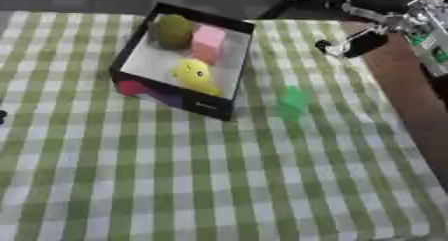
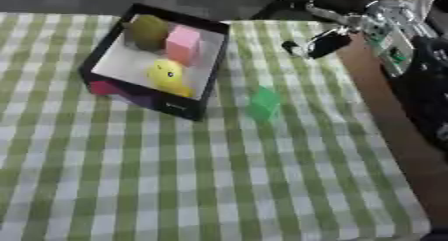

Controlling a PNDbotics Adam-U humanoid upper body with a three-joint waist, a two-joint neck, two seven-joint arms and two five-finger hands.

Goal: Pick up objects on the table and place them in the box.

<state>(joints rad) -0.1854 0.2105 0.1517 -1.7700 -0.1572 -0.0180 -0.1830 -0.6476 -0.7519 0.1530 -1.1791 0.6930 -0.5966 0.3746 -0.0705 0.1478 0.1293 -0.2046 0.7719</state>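
Black open-top box (image 1: 131, 50) seen far left on green-white checked tablecloth (image 1: 219, 185), already loaded: olive round fruit (image 1: 173, 30), pink block (image 1: 208, 42), yellow duck-like toy (image 1: 194, 75). Green blurry item (image 2: 262, 103) left just right of box. Right hand (image 2: 319, 44) raised far right, finger state can't be made out.

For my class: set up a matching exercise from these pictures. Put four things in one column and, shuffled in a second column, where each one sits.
Things:
1. pink block
2. yellow toy
3. green object
4. right hand

Places:
A. on the checked cloth, right of the box
B. above the cloth's far right edge
C. in the box, near its front wall
D. in the box, toward the back, beside an olive fruit

Pairs: 1-D, 2-C, 3-A, 4-B
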